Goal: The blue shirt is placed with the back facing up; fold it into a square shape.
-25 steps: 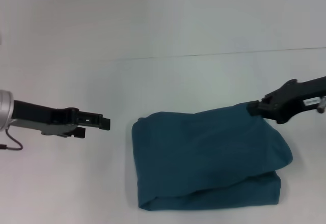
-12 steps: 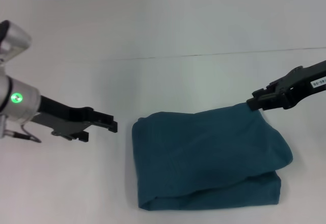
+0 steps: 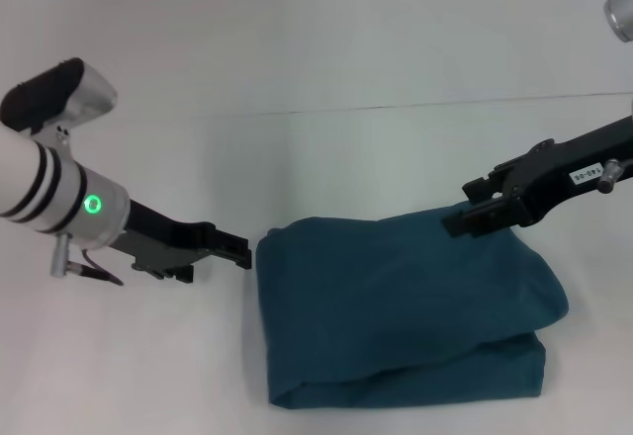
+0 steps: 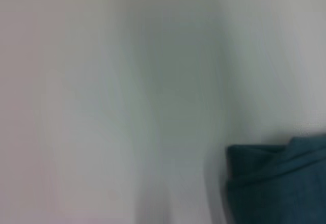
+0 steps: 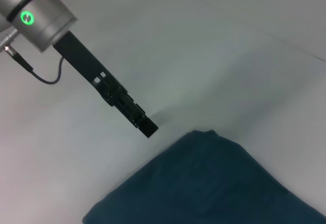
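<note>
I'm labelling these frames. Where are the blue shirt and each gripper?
blue shirt (image 3: pixel 396 306): head view, middle of its folded top layer.
left gripper (image 3: pixel 237 251): head view, its fingertips.
right gripper (image 3: pixel 465 221): head view, its fingertips.

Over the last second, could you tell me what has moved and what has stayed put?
The left gripper has advanced toward the blue shirt, its tip now at the shirt's far left corner. The right gripper has slid inward along the shirt's far edge. The folded shirt itself has kept its shape and place on the table.
</note>
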{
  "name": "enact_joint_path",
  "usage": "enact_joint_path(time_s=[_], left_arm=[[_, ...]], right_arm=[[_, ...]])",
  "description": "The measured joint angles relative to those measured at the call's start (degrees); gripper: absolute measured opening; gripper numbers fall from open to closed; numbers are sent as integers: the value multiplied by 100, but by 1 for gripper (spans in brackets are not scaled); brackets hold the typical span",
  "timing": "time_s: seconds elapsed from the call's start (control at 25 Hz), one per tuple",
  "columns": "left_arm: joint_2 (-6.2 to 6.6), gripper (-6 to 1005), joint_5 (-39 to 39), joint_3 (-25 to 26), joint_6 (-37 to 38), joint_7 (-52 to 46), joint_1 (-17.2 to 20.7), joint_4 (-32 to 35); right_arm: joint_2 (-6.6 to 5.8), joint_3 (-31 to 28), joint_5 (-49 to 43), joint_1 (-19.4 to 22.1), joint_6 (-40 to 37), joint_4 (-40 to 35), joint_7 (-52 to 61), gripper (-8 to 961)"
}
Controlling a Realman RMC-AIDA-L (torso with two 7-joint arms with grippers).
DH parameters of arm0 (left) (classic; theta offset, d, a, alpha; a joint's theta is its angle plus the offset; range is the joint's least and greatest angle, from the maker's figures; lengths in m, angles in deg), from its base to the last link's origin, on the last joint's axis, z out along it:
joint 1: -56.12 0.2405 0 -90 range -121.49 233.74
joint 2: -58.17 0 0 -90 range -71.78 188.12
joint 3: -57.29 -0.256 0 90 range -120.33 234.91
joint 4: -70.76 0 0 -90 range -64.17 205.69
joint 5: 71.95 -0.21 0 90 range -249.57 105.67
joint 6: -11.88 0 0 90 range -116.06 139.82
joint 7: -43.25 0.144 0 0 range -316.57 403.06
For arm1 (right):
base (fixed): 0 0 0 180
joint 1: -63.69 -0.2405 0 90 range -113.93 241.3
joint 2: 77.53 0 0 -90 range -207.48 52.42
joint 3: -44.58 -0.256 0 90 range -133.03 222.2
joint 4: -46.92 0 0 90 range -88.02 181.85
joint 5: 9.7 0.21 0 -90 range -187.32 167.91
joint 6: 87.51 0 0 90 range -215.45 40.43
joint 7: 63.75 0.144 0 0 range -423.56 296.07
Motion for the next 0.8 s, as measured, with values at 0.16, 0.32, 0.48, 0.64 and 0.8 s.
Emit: enact_joint_path(time_s=[0.16, 0.32, 0.48, 0.64, 0.8], left_arm=[[-65, 880, 30, -6, -82, -5, -150, -286], [-155, 875, 34, -13, -88, 4, -284, -440], [-213, 870, 61, -12, -91, 8, -333, -455], [-252, 865, 68, -18, -142, 18, -369, -467], [-286, 860, 69, -17, -204, 33, -435, -550]], right_arm=[[38, 0, -3, -2, 8, -3, -2, 633], [50, -1, 13, -1, 8, -3, -4, 632], [62, -2, 25, 2, 8, -3, -11, 631], [91, -2, 34, 16, -4, -59, -13, 630], [120, 0, 40, 35, -21, -131, -14, 629]])
